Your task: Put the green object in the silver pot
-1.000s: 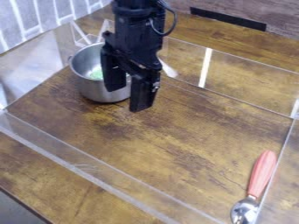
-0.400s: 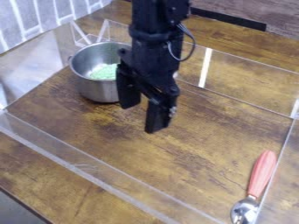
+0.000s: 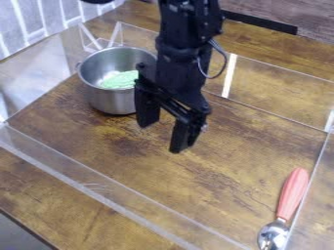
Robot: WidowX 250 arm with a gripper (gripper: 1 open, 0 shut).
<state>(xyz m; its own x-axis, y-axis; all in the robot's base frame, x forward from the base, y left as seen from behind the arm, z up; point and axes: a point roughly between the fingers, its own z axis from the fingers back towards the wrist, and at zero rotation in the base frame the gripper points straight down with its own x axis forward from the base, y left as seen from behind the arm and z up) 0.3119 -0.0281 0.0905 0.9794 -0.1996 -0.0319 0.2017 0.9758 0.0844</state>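
The silver pot (image 3: pixel 109 82) stands on the wooden table at the back left. The pale-green object (image 3: pixel 119 78) lies inside it, on the pot's bottom. My gripper (image 3: pixel 164 124) hangs over the table to the right and in front of the pot, apart from it. Its two black fingers (image 3: pixel 182 134) point down with a gap between them and nothing in it, so it is open and empty.
A red-handled metal spoon (image 3: pixel 287 207) lies at the front right. Clear plastic walls (image 3: pixel 232 74) fence the work area on all sides. A tiled wall stands at the back left.
My gripper has moved right and forward, away from the pot, in steps across the three frames. The green object now shows fully inside the pot.
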